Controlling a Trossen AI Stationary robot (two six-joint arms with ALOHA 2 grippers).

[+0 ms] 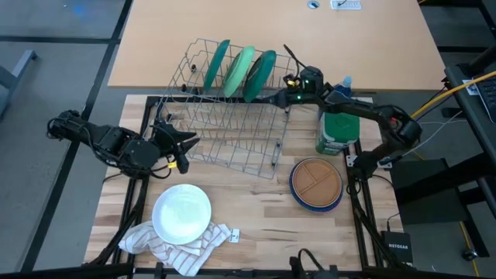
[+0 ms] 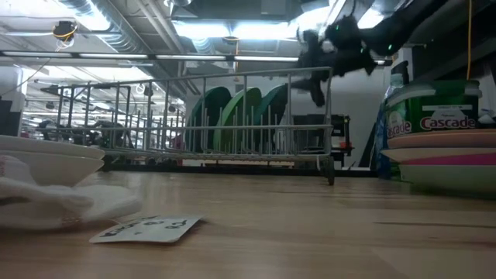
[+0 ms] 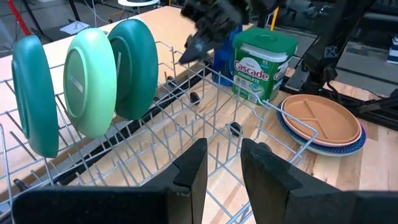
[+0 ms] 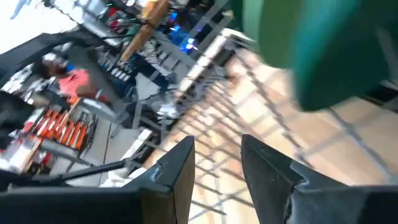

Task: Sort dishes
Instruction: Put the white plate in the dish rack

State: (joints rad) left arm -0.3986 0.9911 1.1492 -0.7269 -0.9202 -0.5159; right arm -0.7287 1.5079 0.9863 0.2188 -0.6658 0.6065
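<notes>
Three green plates [image 1: 240,70] already stand upright in the wire rack [image 1: 232,143]. The white plate [image 1: 182,213] on the cloth [image 1: 147,239] and the tan plate [image 1: 316,182] on its stack remain on the bench [image 1: 263,225]. Right gripper [image 1: 288,84] hovers beside the racked plates, left gripper [image 1: 182,147] at the rack's side — both fingers apart, holding nothing.

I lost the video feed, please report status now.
Both pincers empty: left over rack, right by three racked green plates. Tan plate, white bowl wait. Nothing blocking.
</notes>
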